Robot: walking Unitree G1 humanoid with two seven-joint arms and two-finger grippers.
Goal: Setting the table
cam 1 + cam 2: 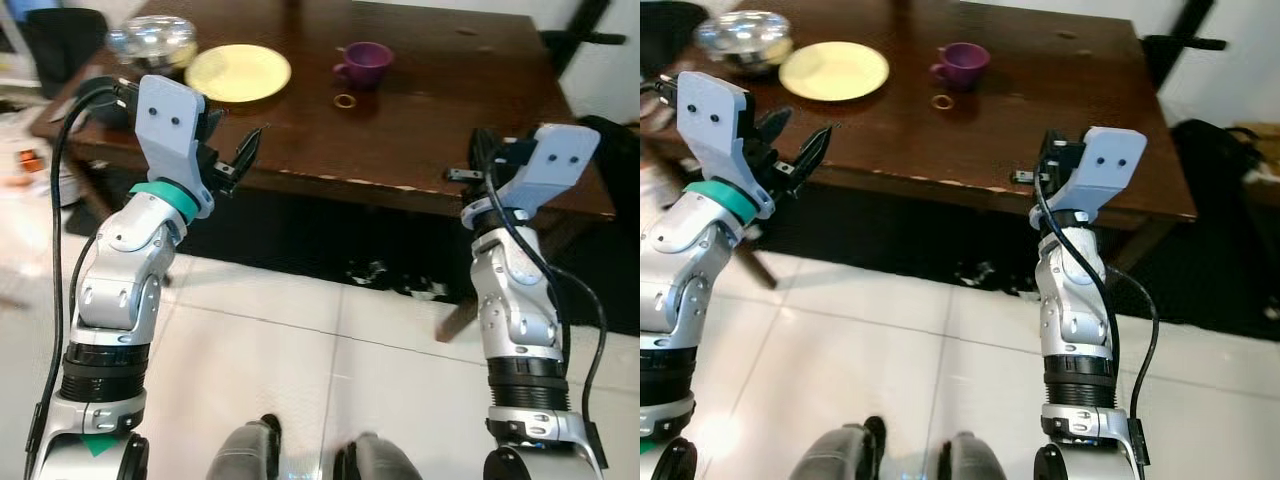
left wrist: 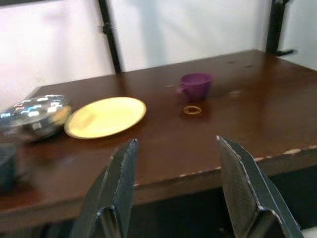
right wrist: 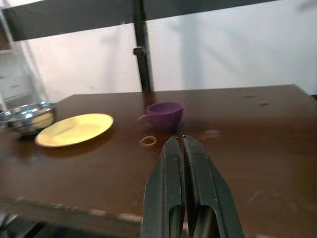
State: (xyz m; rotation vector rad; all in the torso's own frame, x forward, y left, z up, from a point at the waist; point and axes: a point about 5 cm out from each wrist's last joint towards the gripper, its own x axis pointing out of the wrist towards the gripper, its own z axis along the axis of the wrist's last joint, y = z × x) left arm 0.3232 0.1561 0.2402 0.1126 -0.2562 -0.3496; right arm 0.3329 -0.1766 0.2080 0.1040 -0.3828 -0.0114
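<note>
Yellow plate [image 1: 238, 72] lies flat on the dark wooden counter [image 1: 400, 130], toward its far left, just beside a shiny metal bowl [image 1: 152, 40] and well apart from a purple cup [image 1: 362, 63], which stands near the middle with a small ring [image 1: 344, 101] just in front of it. The plate looks round, shallow and glossy, plain pale yellow with a low raised rim; it is probably ceramic or hard plastic, so stiff, fairly light, smooth enough to slip, and liable to chip if dropped. Lying flat, it offers little but its edge, so I would take it at the near rim, one finger above and one under the lip, and keep it level. The cup seems light and rigid too, best taken across its wall or at the handle. The left pincer [image 1: 238, 160] hangs at the counter's near edge with its fingers spread wide and nothing between them. The right pincer [image 3: 182, 163] is clenched, fingers pressed together, empty, at the near edge farther right.
</note>
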